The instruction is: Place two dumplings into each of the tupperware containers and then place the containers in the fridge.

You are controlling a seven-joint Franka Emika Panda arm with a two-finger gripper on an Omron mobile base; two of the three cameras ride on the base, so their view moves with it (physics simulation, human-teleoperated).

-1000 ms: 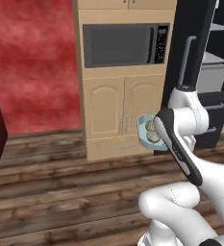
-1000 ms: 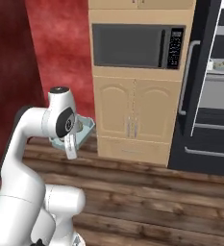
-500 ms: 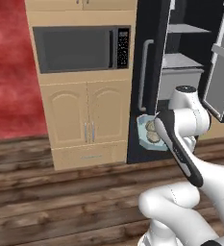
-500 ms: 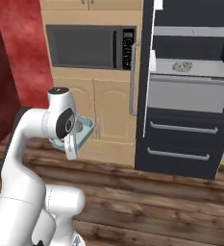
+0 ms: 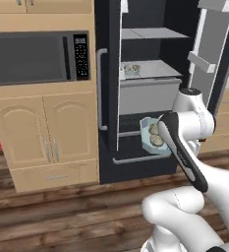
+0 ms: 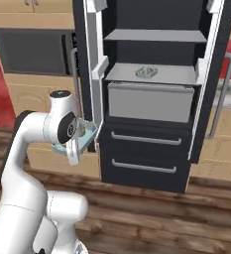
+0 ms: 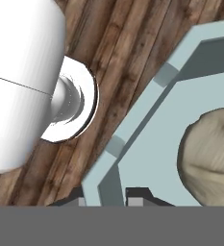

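Facing the open fridge [image 6: 151, 94] now, not the microwave [image 5: 35, 58]. Your gripper [image 7: 114, 199] stays clamped on the container [image 5: 153, 136] rim, dumplings [image 5: 155, 135] inside.

Light grey fridge shelf [image 6: 151, 74] above and beyond the gripper, a pale tupperware container [image 6: 146, 73] with dumplings resting on it, wooden plank floor [image 6: 176, 218] below

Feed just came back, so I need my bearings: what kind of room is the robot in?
A home kitchen, by the look of it: an open fridge with shelves and drawers, a built-in microwave set in light wood cabinets, and a wooden plank floor.
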